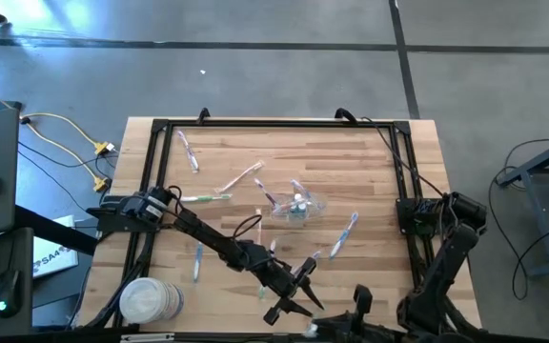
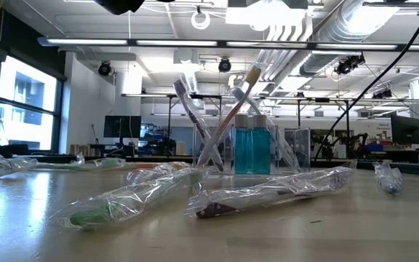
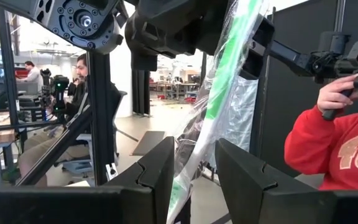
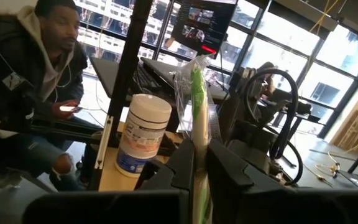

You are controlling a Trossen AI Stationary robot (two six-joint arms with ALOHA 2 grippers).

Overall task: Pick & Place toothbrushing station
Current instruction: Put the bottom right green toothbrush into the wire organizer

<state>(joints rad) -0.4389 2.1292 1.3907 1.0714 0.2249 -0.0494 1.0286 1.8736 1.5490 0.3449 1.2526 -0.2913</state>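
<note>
From above, your left gripper (image 1: 298, 286) hangs over the near middle of the pale wooden table (image 1: 370, 162). Your right arm (image 1: 437, 257) bends in from the right towards the same spot. The small transparent plastic container (image 1: 298, 208) stands at mid-table, with slim wrapped pastel toothbrushes (image 1: 344, 233) scattered around it. A round white-lidded tub (image 1: 151, 300) sits at the near left corner.

At table level, the container holds blue tiny white-capped tubes (image 2: 252, 149) and several leaning brushes. Two film-wrapped brushes (image 2: 268, 193) lie in front of it.

From your left wrist, a green toothbrush in clear plastic wrap (image 3: 219, 93) runs up between that gripper's fingers (image 3: 151, 177), which stand apart on either side of it. Your right gripper (image 3: 225, 28) holds its upper end. A person in a red sweater (image 3: 334, 152) sits beyond, on the right.

From your right wrist, the fingers (image 4: 225, 168) are pressed in on the green brush, pinching it upright. A white labelled jar (image 4: 143, 134) and a seated person in a hoodie (image 4: 30, 81) show behind.
</note>
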